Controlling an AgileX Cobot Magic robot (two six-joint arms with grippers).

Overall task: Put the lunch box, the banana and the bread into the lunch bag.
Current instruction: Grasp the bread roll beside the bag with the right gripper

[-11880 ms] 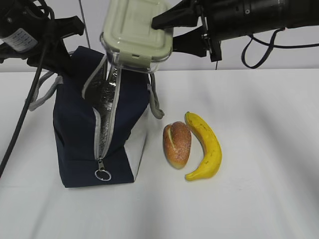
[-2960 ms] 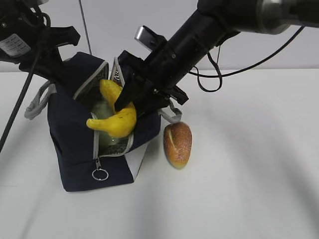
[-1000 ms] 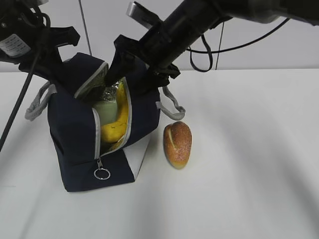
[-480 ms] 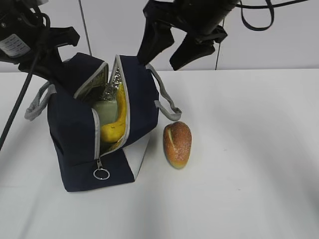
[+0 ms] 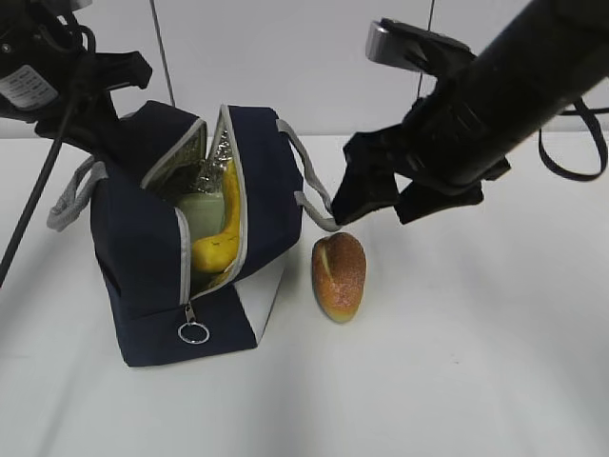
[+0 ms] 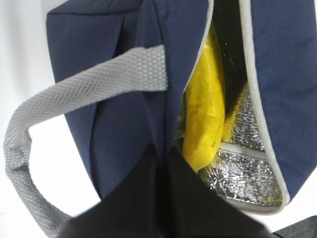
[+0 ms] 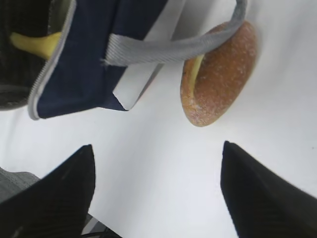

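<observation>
The navy lunch bag (image 5: 143, 276) stands open at the left. Inside it the banana (image 5: 224, 224) leans beside the pale green lunch box (image 5: 198, 211). The bread (image 5: 339, 276) lies on the table just right of the bag. My left gripper (image 5: 116, 131) is shut on the bag's top edge and holds the opening apart. The left wrist view shows this gripper (image 6: 166, 154) pinching the navy fabric next to the banana (image 6: 205, 109). My right gripper (image 5: 373, 213) is open and empty, just above the bread. In the right wrist view the bread lies just ahead of this gripper (image 7: 157, 145).
A grey strap handle (image 5: 309, 186) hangs off the bag's right side towards the bread and crosses it in the right wrist view (image 7: 173, 47). Another grey strap (image 6: 74, 94) loops at the bag's left. The white table (image 5: 476, 362) extends to the right and front.
My right gripper has moved from above the bag's opening to the right and down, and is now over the bread, open. The banana stays in the bag. The left gripper has not moved.
</observation>
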